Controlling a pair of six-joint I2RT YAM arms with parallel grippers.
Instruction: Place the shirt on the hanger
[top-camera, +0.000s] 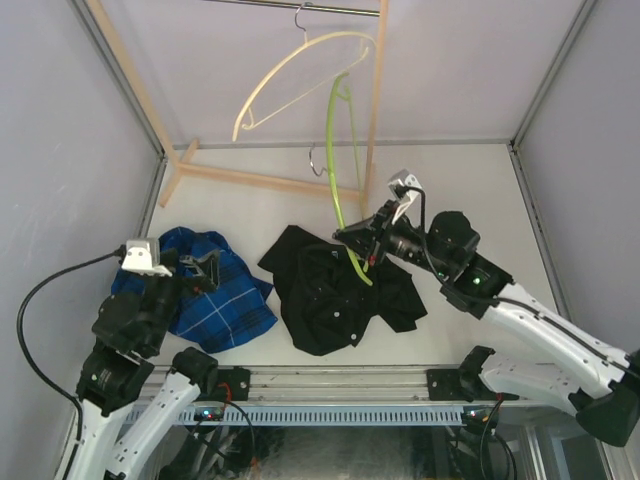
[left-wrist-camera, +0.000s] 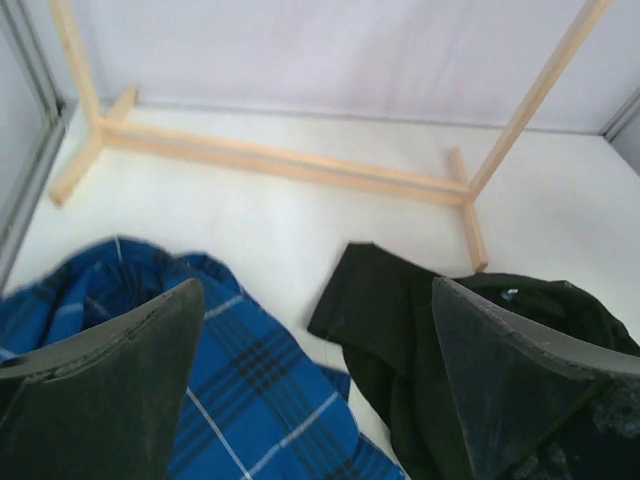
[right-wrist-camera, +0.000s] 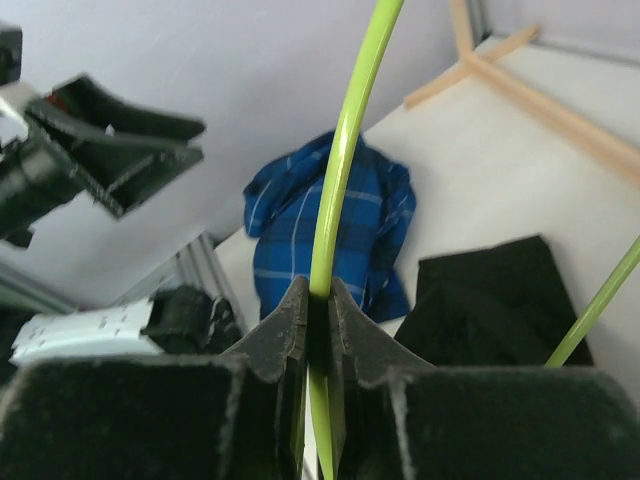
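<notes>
Shirt (top-camera: 330, 300) lies beside plaid shirt (top-camera: 220, 300), under hanger (top-camera: 329, 160).

Black shirt (top-camera: 335, 298), lime-green hanger (top-camera: 329, 150), blue plaid shirt (top-camera: 225, 300), cream hanger (top-camera: 300, 53)

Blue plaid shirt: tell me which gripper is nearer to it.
Left. The left gripper sits over the blue plaid shirt; the right gripper is above the black shirt, holding the green hanger.

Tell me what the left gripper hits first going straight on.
Probably the back wall or the rack in front of it: the left gripper, jaws open, points almost level, high above the table. Depth is unclear; either one might come first.
</notes>
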